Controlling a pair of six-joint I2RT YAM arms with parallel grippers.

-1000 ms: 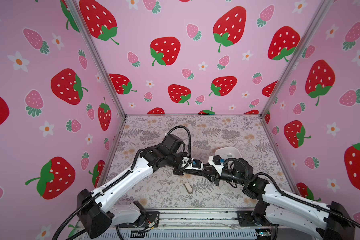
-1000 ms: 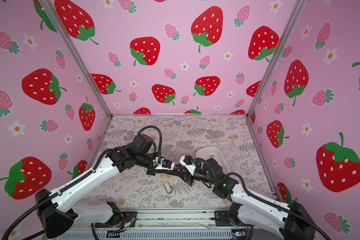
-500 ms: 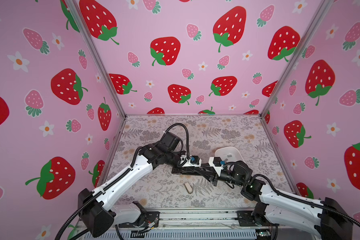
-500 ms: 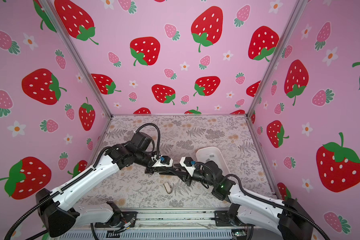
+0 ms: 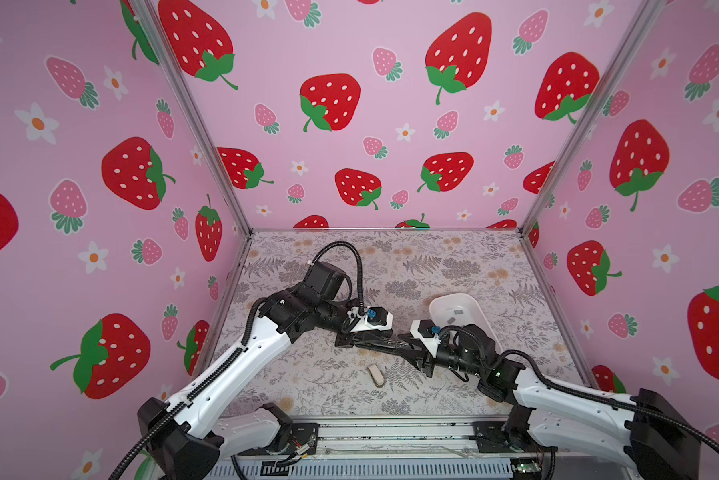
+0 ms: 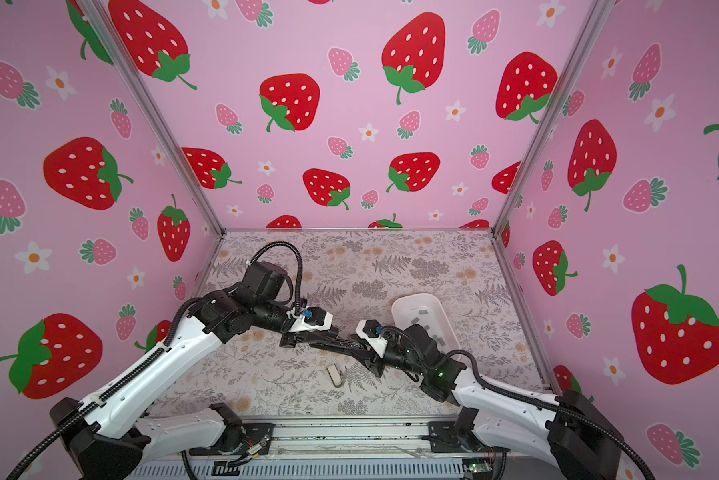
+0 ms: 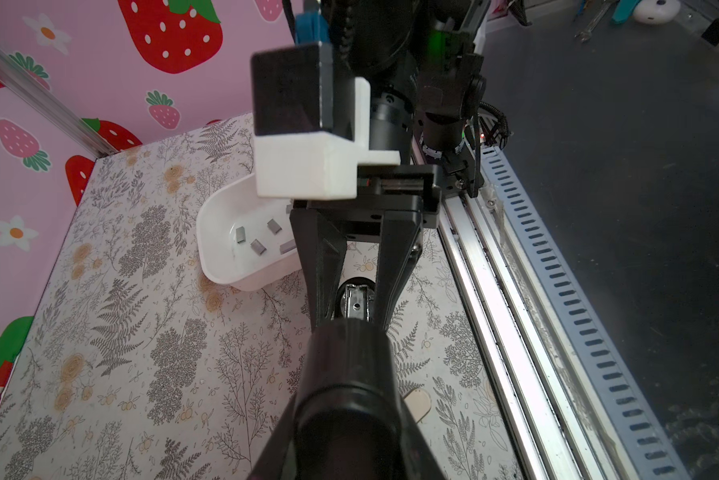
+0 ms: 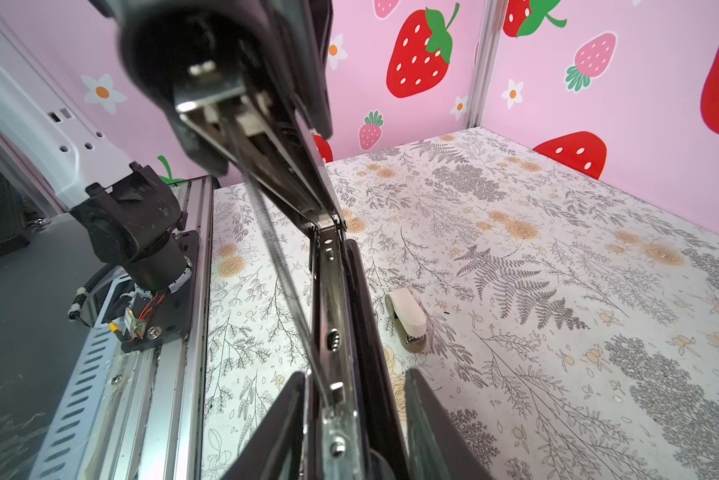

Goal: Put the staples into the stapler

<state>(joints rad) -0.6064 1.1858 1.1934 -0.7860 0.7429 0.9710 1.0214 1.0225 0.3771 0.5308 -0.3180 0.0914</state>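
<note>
**Stapler spread open between the two arms.** The left end effector point(image 5: 349, 340) is clamping the black cap of the stapler point(image 5: 380, 344), and the right end effector point(image 8: 354, 374) is bracketing its base. The two halves are lying spread apart above the desk point(image 5: 432, 266), exposing the metal magazine rail point(image 8: 332, 299).

Against a second ago, the stapler is sitting in nearly the same spot in both top views, while the right arm's elbow is drawing in toward the middle. In the right wrist view a sliver of desk is showing between one finger point(image 8: 428, 415) and the base (whether that grip is holding or letting go cannot be told).

The staples point(image 7: 258, 246) are lying loose in the white tray point(image 7: 245, 280), just beside the right arm, with none showing in the rail. The magazine is probably standing ready, so fetching a strip is becoming the next job. A small cream stapler point(image 5: 376, 374) is lying apart on the desk.
</note>
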